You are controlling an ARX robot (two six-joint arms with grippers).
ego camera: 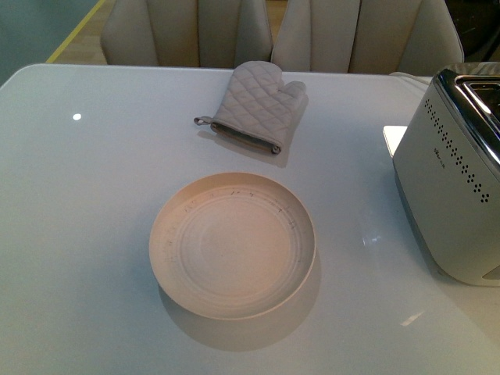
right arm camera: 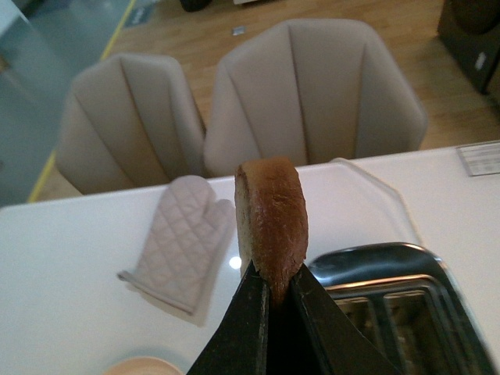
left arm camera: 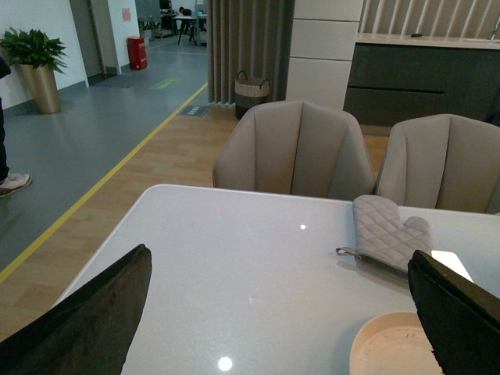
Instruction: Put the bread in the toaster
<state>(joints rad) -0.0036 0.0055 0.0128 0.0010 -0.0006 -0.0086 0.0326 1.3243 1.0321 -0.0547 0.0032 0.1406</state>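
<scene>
Well left of the boxy white chrome-topped toaster [ego camera: 449, 195], the left gripper [left arm camera: 280, 259] hangs spread wide, holding nothing. The right gripper [right arm camera: 275, 278] pinches the light-brown wholemeal bread slice [right arm camera: 270, 209] upright by its lower edge, well above and to the left of the toaster's slots. So narrow a hold could let the slice tilt and catch the chrome rim.

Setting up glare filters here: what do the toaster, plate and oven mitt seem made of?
Toaster: white satin body, painted metal or plastic, can't tell; top looks polished chrome, it mirrors the room. Plate: cream, probably ceramic or stoneware, with concentric ridges. Oven mitt: grey quilted fabric, diamond stitching.
</scene>
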